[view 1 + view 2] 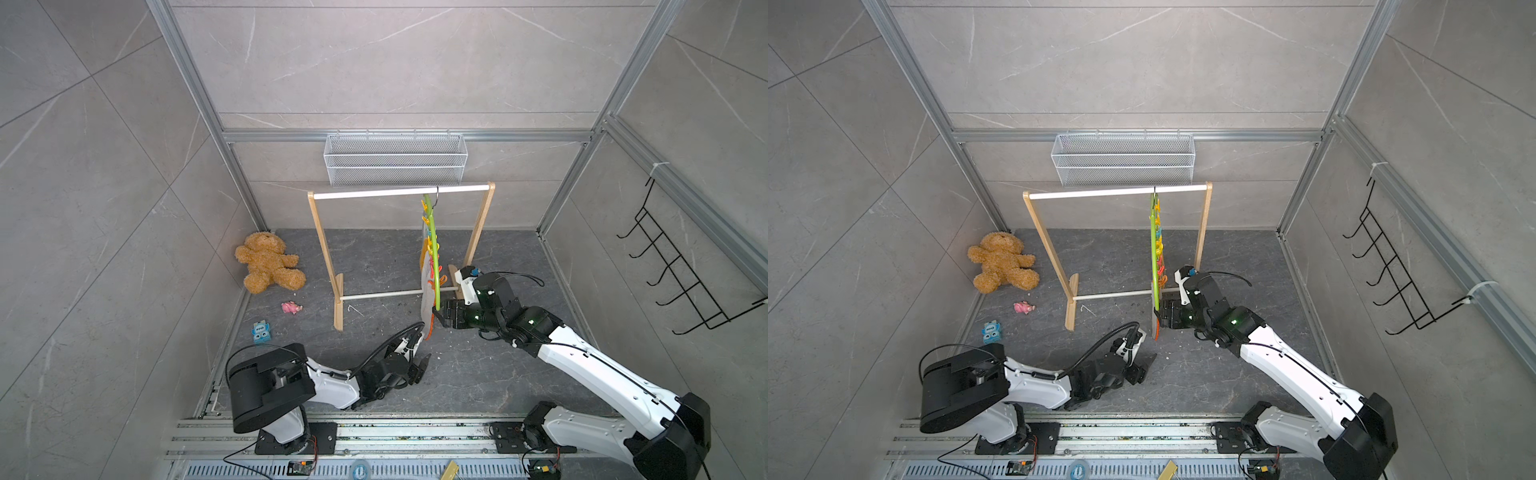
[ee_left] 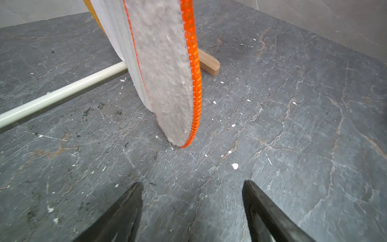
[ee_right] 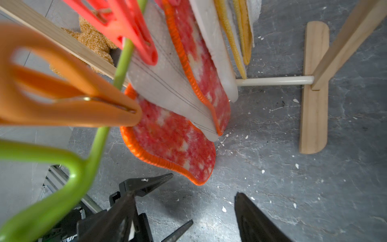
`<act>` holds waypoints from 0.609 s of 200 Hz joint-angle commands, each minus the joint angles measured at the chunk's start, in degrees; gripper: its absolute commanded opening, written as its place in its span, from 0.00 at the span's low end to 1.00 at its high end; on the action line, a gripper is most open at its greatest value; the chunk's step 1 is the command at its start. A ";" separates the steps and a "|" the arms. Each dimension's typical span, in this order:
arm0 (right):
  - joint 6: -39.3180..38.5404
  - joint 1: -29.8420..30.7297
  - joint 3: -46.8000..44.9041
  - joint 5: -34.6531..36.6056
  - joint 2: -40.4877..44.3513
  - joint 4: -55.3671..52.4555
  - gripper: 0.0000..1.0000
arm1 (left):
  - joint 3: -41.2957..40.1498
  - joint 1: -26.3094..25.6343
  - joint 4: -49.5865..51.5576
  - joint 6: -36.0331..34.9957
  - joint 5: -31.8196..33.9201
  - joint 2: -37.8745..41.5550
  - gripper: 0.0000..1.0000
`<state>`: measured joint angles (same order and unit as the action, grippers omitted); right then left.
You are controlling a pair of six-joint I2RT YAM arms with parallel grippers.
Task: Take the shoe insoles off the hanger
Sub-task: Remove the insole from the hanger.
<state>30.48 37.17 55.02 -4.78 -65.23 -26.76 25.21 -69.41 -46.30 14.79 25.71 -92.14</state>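
Centre frame, the insoles (image 1: pixel 425 297) dangle clipped to the hanger (image 1: pixel 432 245) — right gripper (image 1: pixel 439 315), fingers apart, beside its lower tip, likely to work a clip (image 3: pixel 69 109); left gripper (image 1: pixel 422 368), open-fingered and empty, hovers lower in frame.

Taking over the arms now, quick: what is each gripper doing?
Left gripper: open, empty, short of the grey orange-rimmed insole.
Right gripper: open, empty, beside the lime-green hanger.
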 commanded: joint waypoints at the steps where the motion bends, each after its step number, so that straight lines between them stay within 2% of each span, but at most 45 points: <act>1: 0.45 0.28 -1.27 2.97 1.75 -0.63 0.81 | 3.39 -0.77 -10.13 1.63 5.63 -4.53 0.77; 71: 0.81 0.28 -2.18 6.89 4.38 -2.86 0.85 | 9.16 -1.32 -15.21 2.01 15.22 -15.27 0.74; 122: 0.80 0.27 -2.03 6.76 4.41 -2.92 0.85 | 10.34 -1.28 -14.77 3.52 17.34 -18.97 0.69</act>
<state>30.72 37.17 53.49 0.93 -61.65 -28.67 34.46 -70.48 -57.56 16.53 39.38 -109.60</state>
